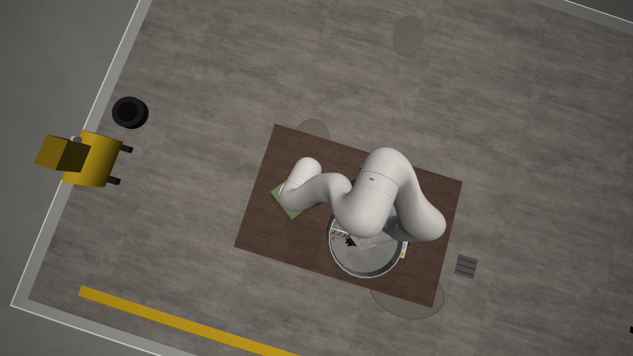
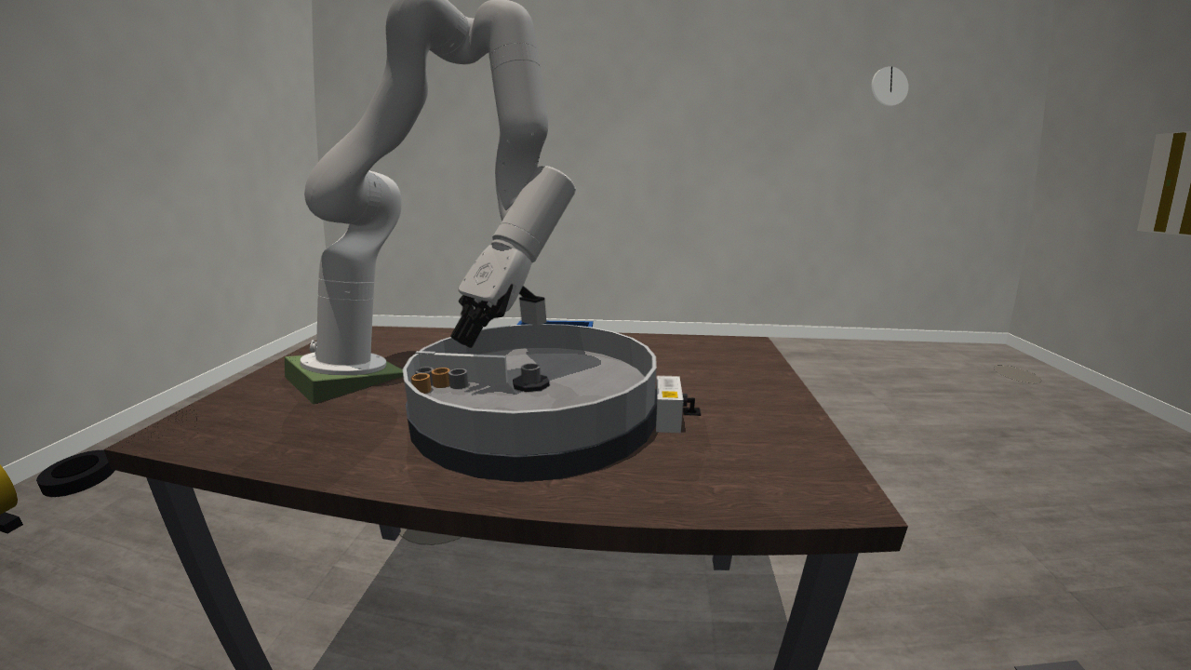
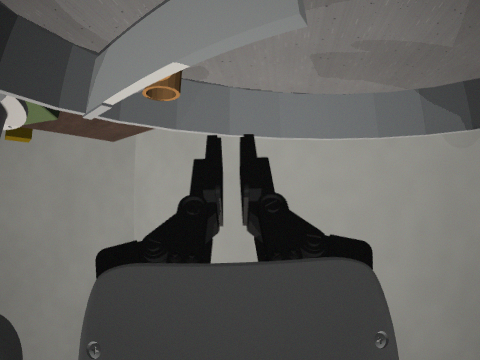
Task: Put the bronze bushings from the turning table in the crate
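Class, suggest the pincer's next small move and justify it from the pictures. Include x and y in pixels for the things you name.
Probably ease the pincer (image 1: 350, 242) (image 2: 464, 342) (image 3: 230, 154) toward the bronze bushings (image 2: 430, 380), opening it on the way. Its fingers are nearly together with nothing between them, and it hangs above the turning table (image 1: 365, 275) (image 2: 532, 433) (image 3: 310, 115), while those bushings stand beside steel ones (image 2: 458, 379) by the divider (image 2: 478, 359) (image 3: 200, 45).

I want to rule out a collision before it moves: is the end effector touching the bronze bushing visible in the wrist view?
Apart. The wrist view shows wall between the end effector and that bushing.
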Controlling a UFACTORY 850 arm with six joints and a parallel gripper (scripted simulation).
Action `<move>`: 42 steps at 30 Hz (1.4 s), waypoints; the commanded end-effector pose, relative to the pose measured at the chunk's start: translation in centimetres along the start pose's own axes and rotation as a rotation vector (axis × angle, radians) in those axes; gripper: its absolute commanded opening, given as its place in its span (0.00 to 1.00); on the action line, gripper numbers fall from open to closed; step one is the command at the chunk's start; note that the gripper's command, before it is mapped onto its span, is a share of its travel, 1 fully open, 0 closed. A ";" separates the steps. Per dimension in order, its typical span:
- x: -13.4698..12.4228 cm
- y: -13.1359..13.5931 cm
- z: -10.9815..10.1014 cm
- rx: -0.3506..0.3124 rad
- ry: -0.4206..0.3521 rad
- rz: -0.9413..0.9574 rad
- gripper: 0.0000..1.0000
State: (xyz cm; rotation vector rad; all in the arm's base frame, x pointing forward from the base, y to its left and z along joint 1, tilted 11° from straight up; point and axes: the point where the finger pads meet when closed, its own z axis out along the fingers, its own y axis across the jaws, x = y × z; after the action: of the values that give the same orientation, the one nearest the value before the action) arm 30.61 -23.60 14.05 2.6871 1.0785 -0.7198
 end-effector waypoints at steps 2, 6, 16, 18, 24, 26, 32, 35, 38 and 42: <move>-1.5 -1.4 1.0 -0.112 -0.002 -0.086 0.11; -2.5 -2.5 1.9 -0.173 -0.006 -0.157 0.11; -3.9 -4.3 3.1 -0.268 -0.007 -0.272 0.11; -4.0 -4.4 3.2 -0.273 -0.007 -0.278 0.11; -4.2 -4.8 3.4 -0.287 -0.005 -0.297 0.11; -4.2 -4.8 3.4 -0.289 -0.005 -0.300 0.11; -4.2 -4.8 3.4 -0.290 -0.005 -0.301 0.11; -4.2 -4.8 3.4 -0.290 -0.005 -0.301 0.11; -4.2 -4.8 3.4 -0.290 -0.005 -0.301 0.11; -4.2 -4.8 3.4 -0.290 -0.005 -0.301 0.11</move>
State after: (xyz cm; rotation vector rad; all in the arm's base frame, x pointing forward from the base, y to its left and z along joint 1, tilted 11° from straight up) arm 23.37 -23.69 13.27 2.3074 1.4799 -0.5612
